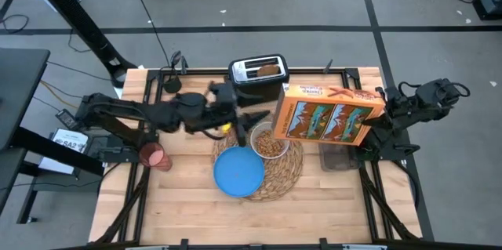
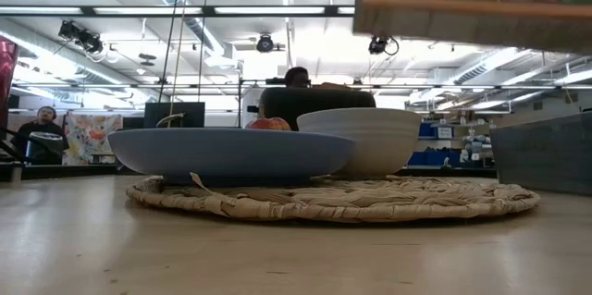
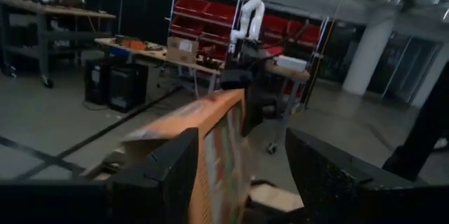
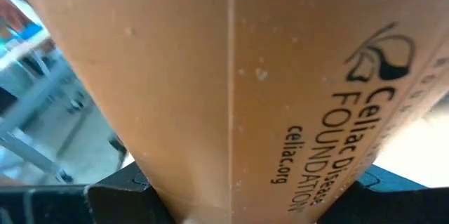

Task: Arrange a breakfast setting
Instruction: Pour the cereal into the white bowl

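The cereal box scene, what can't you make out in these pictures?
- Left gripper: high view, too dark to tell its fingers' state.
- Cereal box: low view, cut off by the top edge.
- Bowl: low view, rim hides its contents.
- Tray: high view, partly under the box.
- Right gripper: right wrist view, box fills it.

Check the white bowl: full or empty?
Filled: the high view shows the white bowl holding brown cereal.

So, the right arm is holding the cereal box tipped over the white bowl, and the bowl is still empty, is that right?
Not quite: the white bowl already holds brown cereal, as the high view shows. The rest stands: the right gripper holds the cereal box tipped over the bowl.
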`<state>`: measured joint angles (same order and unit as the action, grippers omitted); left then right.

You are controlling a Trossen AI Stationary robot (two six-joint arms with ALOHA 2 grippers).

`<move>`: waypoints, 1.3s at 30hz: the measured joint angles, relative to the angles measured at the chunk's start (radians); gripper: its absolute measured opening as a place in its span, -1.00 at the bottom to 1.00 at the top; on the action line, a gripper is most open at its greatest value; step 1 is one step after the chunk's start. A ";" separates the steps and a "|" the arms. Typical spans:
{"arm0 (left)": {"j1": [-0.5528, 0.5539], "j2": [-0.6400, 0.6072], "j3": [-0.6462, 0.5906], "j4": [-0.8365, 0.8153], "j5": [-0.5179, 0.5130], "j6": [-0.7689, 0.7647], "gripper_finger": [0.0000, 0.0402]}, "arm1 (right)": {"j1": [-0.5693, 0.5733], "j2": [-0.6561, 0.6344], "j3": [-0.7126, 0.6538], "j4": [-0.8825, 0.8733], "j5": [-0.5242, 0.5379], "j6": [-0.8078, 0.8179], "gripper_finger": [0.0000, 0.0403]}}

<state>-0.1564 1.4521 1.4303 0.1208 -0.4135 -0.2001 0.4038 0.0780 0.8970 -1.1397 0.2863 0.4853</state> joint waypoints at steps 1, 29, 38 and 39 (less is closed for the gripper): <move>0.002 -0.016 0.000 -0.001 -0.002 0.008 0.09 | 0.000 0.000 0.000 0.029 0.000 -0.004 0.20; 0.044 -0.007 -0.001 0.098 0.045 0.028 0.75 | 0.000 0.299 -0.003 1.183 0.026 -0.440 0.20; 0.082 0.103 -0.002 0.336 0.227 0.079 0.77 | -0.001 0.517 -0.005 1.429 0.026 -0.488 0.20; 0.083 0.110 -0.002 0.361 0.236 0.085 0.77 | -0.003 0.537 -0.005 1.452 0.026 -0.492 0.20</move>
<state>-0.0738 1.5621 1.4288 0.4821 -0.1770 -0.1150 0.4010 0.6150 0.8925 0.3121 0.3122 -0.0064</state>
